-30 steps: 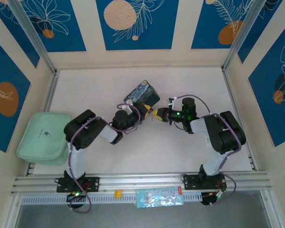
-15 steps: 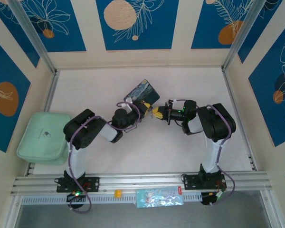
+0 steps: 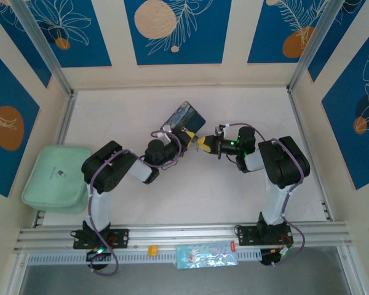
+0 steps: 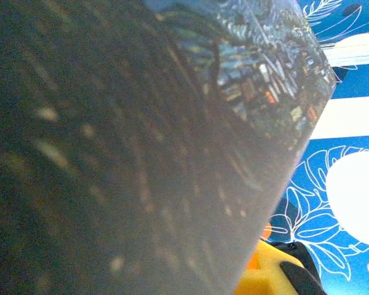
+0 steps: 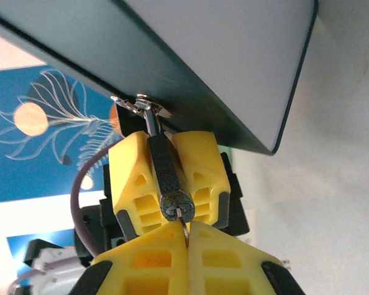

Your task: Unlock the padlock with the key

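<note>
in the right wrist view the right claw (image 5: 187,230) sits closest, its yellow fingers (image 5: 147,258) pressed together on the key (image 5: 184,216), a thin sliver meeting the end of the padlock (image 5: 166,172). just beyond, the left claw (image 5: 160,150) is clamped on the dark padlock body, one yellow finger on each side. the padlock hangs from a metal clasp (image 5: 141,106) on the edge of the blue painted box (image 5: 234,55), which is tilted over the white surface (image 3: 129,110). a green pouch (image 3: 55,175) lies well apart at the left.
</note>
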